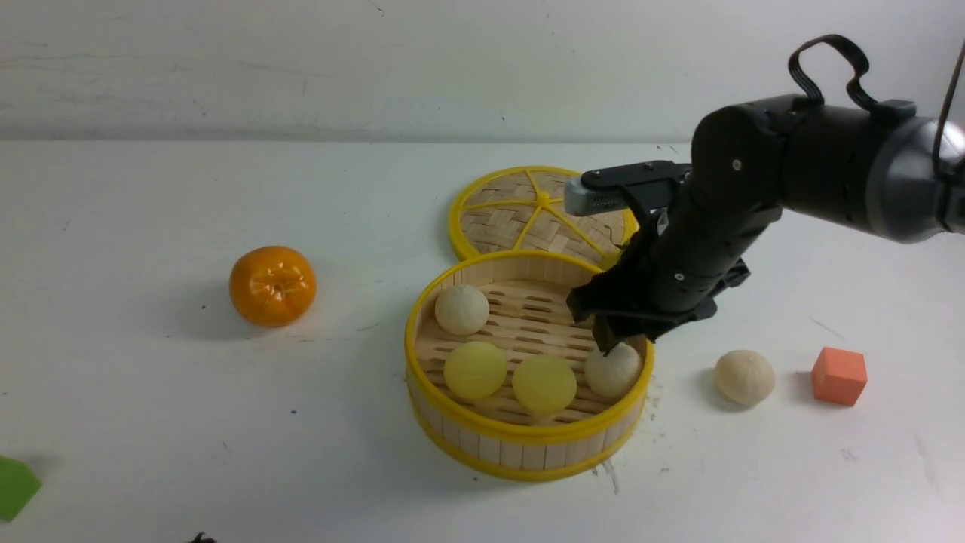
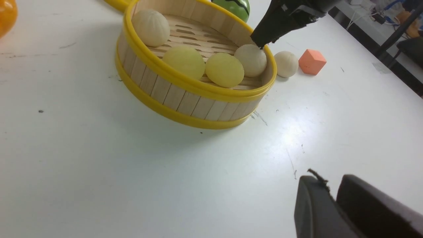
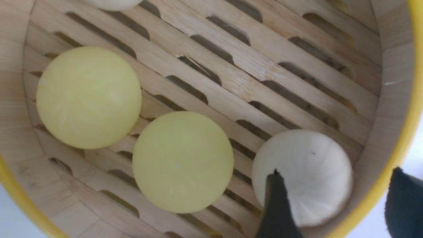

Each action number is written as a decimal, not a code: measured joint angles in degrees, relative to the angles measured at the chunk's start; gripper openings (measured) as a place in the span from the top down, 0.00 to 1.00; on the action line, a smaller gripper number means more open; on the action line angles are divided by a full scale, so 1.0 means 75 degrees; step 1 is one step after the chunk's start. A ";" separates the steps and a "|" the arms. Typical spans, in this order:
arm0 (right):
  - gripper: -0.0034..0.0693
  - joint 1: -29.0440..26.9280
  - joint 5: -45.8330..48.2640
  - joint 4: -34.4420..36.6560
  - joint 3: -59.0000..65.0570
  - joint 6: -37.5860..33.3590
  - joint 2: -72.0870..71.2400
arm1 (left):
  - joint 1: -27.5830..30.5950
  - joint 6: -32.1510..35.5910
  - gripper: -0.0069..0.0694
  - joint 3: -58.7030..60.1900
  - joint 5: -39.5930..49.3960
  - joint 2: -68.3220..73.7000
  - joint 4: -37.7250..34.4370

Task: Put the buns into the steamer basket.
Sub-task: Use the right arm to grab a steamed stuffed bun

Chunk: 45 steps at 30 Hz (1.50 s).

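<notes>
right end effector hangs fingers apart over a cream bun, which lies free against the steamer basket wall beside three other buns. last bun waits on the surface. left end effector: state unclear.

Four buns in the steamer basket, fifth bun outside, beside orange cube

White table w/ steamer basket, lid, orange fruit, one bun, orange cube, green scrap.
</notes>
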 joint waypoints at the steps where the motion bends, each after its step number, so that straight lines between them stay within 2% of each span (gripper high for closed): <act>1: 0.30 0.0000 0.0041 -0.0083 -0.0007 0.0018 -0.0160 | 0.0000 0.0000 0.78 0.0000 0.0000 0.0000 0.0000; 2: 0.28 -0.0041 0.0107 -0.0249 -0.0022 0.0107 -0.0333 | 0.0000 0.0000 0.78 0.0000 0.0000 0.0000 0.0000; 5: 0.29 -0.0347 0.0363 -0.0689 -0.0056 0.0533 -0.0763 | 0.0000 0.0000 0.78 0.0000 0.0000 0.0000 0.0000; 10: 0.44 -0.1248 0.0688 -0.0938 0.0213 0.0969 -0.0777 | 0.0000 0.0000 0.77 0.0000 0.0000 0.0000 0.0000; 13: 0.59 -0.1838 0.0670 -0.0483 0.0458 0.0940 -0.0376 | 0.0000 0.0000 0.76 0.0000 0.0000 0.0000 0.0000; 16: 0.64 -0.2012 0.0594 0.0069 0.0475 0.0683 -0.0116 | 0.0000 0.0000 0.76 0.0000 0.0000 0.0000 0.0000; 20: 0.62 -0.2054 0.0306 0.0507 0.0475 0.0306 0.0237 | 0.0000 0.0000 0.76 0.0000 0.0000 0.0000 0.0000; 26: 0.60 -0.2099 0.0038 0.0134 0.0475 0.0409 0.0410 | 0.0000 0.0000 0.75 0.0000 0.0000 0.0000 0.0000; 40: 0.60 -0.2207 -0.0073 0.0203 0.0475 0.0497 0.0804 | 0.0000 0.0000 0.73 0.0000 0.0000 0.0000 0.0000; 45: 0.66 -0.2207 -0.0092 0.0206 0.0475 0.0453 0.0804 | 0.0000 0.0000 0.72 0.0000 0.0000 0.0000 0.0000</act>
